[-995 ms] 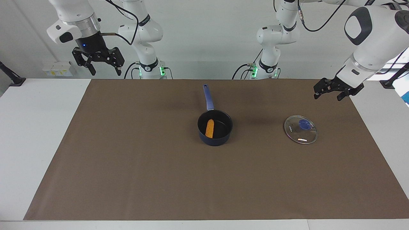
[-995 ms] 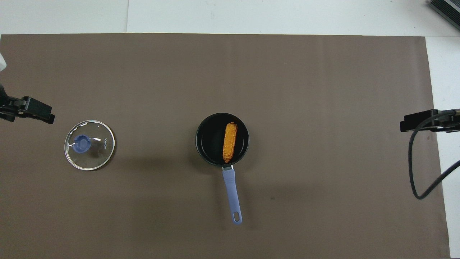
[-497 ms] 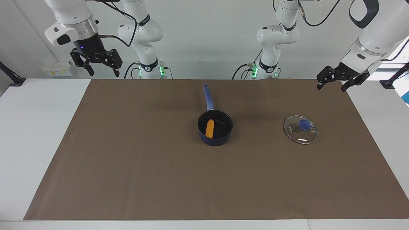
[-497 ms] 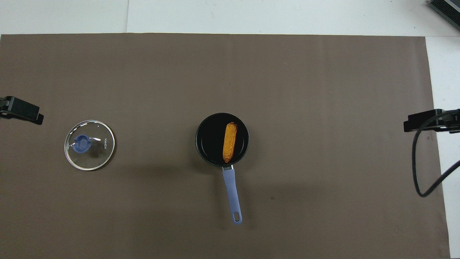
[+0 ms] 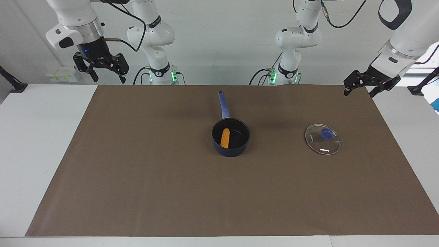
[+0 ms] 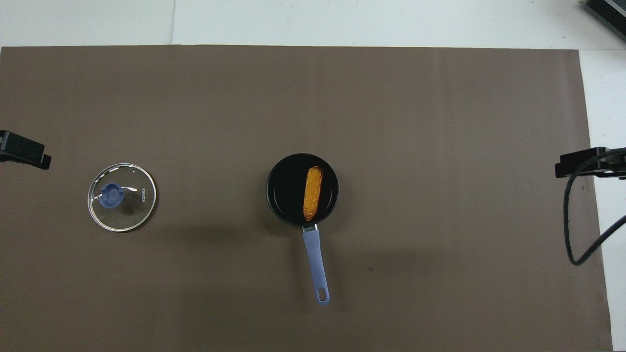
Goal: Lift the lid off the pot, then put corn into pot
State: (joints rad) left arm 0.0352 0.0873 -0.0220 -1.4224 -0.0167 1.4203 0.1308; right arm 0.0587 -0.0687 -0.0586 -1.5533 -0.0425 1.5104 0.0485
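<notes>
The dark blue pot (image 5: 232,151) stands mid-mat with its lighter-blue handle (image 5: 223,104) pointing toward the robots. The corn (image 5: 225,138) lies inside it, and it also shows in the overhead view (image 6: 313,192) within the pot (image 6: 277,195). The glass lid (image 5: 325,145) with its blue knob lies flat on the mat toward the left arm's end, apart from the pot; it also shows in the overhead view (image 6: 132,210). My left gripper (image 5: 359,92) hangs open and empty in the air over the mat's edge. My right gripper (image 5: 108,79) hangs open and empty over the other end.
A brown mat (image 5: 137,171) covers most of the white table (image 5: 34,137). Only the tip of the left gripper (image 6: 22,154) and the tip of the right gripper (image 6: 582,164), with a black cable, show at the overhead view's sides.
The left gripper has risen a little; the right gripper has hardly moved. The pot, corn and lid have not moved.
</notes>
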